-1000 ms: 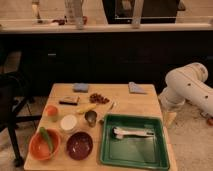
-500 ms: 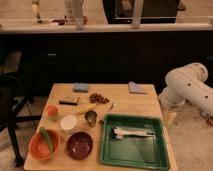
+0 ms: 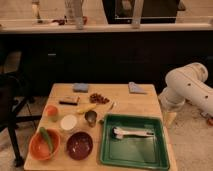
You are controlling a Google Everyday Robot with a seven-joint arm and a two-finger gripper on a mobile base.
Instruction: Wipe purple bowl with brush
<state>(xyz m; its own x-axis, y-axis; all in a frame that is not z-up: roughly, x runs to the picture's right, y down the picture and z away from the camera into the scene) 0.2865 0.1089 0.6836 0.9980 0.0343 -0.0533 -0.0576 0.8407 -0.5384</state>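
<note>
The purple bowl (image 3: 80,145) sits near the front edge of the wooden table (image 3: 140,102), left of centre. The white brush (image 3: 132,133) lies flat inside the green tray (image 3: 131,159), its handle pointing right. My white arm reaches in from the right. The gripper (image 3: 170,118) hangs just off the table's right edge, beside the tray's far corner. It is open, holds nothing, and stands well apart from both brush and bowl.
An orange bowl (image 3: 44,145) with a green item sits left of the purple bowl. Behind them are a white round container (image 3: 68,122), a metal cup (image 3: 91,117), a banana (image 3: 86,108) and two folded cloths (image 3: 80,87). A dark chair (image 3: 7,100) stands left, a counter behind.
</note>
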